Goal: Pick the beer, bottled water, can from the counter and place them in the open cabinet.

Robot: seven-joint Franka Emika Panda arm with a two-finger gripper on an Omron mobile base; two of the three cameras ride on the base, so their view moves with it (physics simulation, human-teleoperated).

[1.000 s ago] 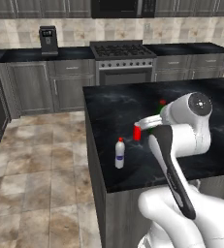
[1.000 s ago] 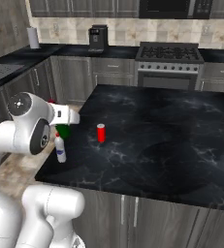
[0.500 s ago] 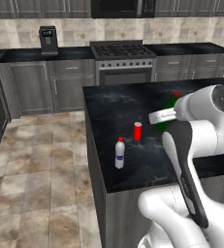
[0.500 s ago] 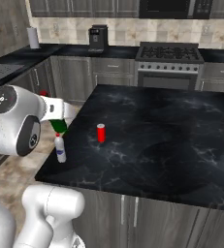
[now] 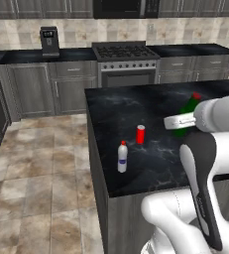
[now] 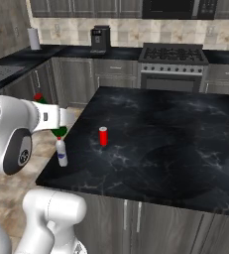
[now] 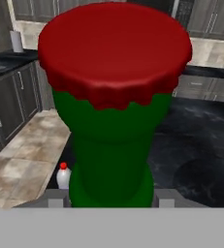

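Observation:
My gripper (image 5: 181,121) is shut on the beer (image 5: 189,106), a dark green bottle with a red cap, held tilted above the counter (image 5: 131,101). From the right base the beer (image 6: 61,132) pokes out under the gripper (image 6: 53,119), past the counter's left edge. The hand view has the beer (image 7: 111,145) close up, between the fingertips (image 7: 55,198). The bottled water (image 5: 122,157) (image 6: 61,152) (image 7: 63,177) stands upright near the counter's corner. The red can (image 5: 141,134) (image 6: 103,136) stands a little farther in. The open cabinet is out of view.
A stove (image 5: 123,52) and a coffee machine (image 5: 49,39) stand on the far counter run. Tiled floor (image 5: 36,163) lies left of the island. Grey base cabinets (image 6: 74,79) line the back wall.
The arm has swung with the beer: rightward in the left base view, leftward in the right base view. The bottled water and the can have not moved.

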